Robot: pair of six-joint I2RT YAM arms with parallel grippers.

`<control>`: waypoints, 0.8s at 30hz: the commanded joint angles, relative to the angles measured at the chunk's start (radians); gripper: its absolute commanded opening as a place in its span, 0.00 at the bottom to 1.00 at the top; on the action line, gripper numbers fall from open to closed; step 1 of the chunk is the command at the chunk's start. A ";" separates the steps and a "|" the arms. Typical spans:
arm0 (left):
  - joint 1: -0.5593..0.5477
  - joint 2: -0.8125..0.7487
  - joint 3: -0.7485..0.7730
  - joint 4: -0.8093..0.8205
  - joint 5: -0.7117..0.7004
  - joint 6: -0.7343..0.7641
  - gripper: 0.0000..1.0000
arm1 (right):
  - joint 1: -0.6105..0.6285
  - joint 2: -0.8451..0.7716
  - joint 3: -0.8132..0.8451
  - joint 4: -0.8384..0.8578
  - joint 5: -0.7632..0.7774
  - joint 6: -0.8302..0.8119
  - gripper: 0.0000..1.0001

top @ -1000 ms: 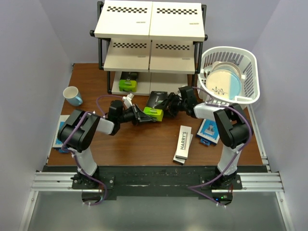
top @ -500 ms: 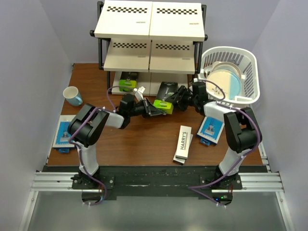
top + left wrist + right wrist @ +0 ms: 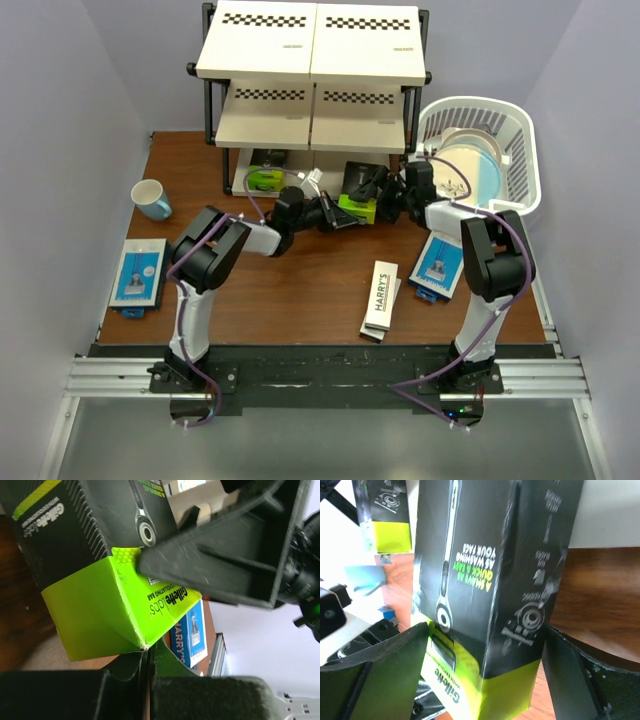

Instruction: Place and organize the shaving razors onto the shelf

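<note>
The black, lime-ended razor box [image 3: 357,203] lies at the mouth of the shelf's [image 3: 310,45] bottom tier, probably for sliding in. The left pincer [image 3: 335,216], fully closed, butts its lime end like a pusher. The right pincer [image 3: 380,195] straddles it, spread wide, gripping nothing.

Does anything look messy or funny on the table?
Yes. The two long white HARRY'S boxes lie stacked crookedly mid-table, the lower one peeking out. A black box with a lime-green end leans askew before the black-framed shelf, its green end butted by the closed left gripper.
</note>
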 commanded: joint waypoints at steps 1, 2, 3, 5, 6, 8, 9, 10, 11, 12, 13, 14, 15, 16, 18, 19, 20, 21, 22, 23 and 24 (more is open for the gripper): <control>-0.017 0.025 0.096 0.031 -0.060 0.037 0.00 | 0.004 -0.123 0.018 -0.060 0.019 -0.082 0.94; -0.015 0.029 0.102 0.020 -0.065 0.036 0.00 | 0.002 -0.137 0.000 -0.075 0.028 -0.095 0.95; -0.015 0.043 0.110 0.016 -0.079 0.028 0.00 | 0.004 -0.167 -0.011 -0.100 0.039 -0.096 0.96; -0.014 0.057 0.116 0.011 -0.086 0.022 0.00 | 0.002 -0.198 -0.040 -0.115 0.050 -0.096 0.97; -0.013 0.069 0.124 0.009 -0.105 0.016 0.00 | 0.004 -0.212 -0.048 -0.129 0.051 -0.098 0.98; -0.010 0.080 0.132 0.019 -0.116 0.014 0.00 | 0.004 -0.252 -0.063 -0.144 0.045 -0.113 0.98; -0.010 0.089 0.135 0.025 -0.120 0.016 0.00 | 0.002 -0.261 -0.066 -0.156 0.039 -0.118 0.98; -0.009 0.092 0.135 0.040 -0.125 0.016 0.00 | 0.002 -0.275 -0.069 -0.155 0.033 -0.121 0.98; -0.006 0.094 0.136 0.045 -0.129 0.017 0.00 | 0.002 -0.278 -0.082 -0.150 0.018 -0.124 0.98; -0.004 0.095 0.132 0.051 -0.129 0.019 0.00 | 0.002 -0.278 -0.086 -0.138 0.010 -0.122 0.98; -0.001 0.097 0.129 0.060 -0.131 0.019 0.00 | 0.004 -0.273 -0.088 -0.132 0.004 -0.122 0.98; 0.000 0.095 0.126 0.065 -0.131 0.019 0.00 | 0.004 -0.272 -0.089 -0.129 -0.002 -0.128 0.98; 0.002 0.088 0.116 0.071 -0.143 0.019 0.00 | 0.002 -0.269 -0.089 -0.123 -0.013 -0.131 0.98; 0.002 0.080 0.107 0.072 -0.154 0.022 0.00 | 0.004 -0.267 -0.089 -0.121 -0.021 -0.135 0.98; -0.001 0.054 0.080 0.088 -0.168 0.034 0.00 | 0.002 -0.258 -0.085 -0.115 -0.044 -0.154 0.98; -0.003 0.049 0.075 0.091 -0.174 0.034 0.00 | 0.002 -0.253 -0.085 -0.111 -0.053 -0.159 0.98; -0.004 0.045 0.069 0.083 -0.183 0.025 0.00 | 0.004 -0.246 -0.086 -0.106 -0.059 -0.165 0.97; -0.004 0.037 0.063 0.080 -0.198 0.026 0.00 | 0.002 -0.241 -0.086 -0.094 -0.067 -0.167 0.96; -0.004 0.034 0.058 0.082 -0.204 0.030 0.00 | 0.002 -0.239 -0.088 -0.089 -0.068 -0.168 0.96; -0.001 0.032 0.055 0.083 -0.217 0.030 0.00 | 0.002 -0.238 -0.088 -0.086 -0.070 -0.164 0.95; 0.002 0.031 0.050 0.082 -0.220 0.027 0.00 | 0.004 -0.230 -0.088 -0.083 -0.069 -0.162 0.95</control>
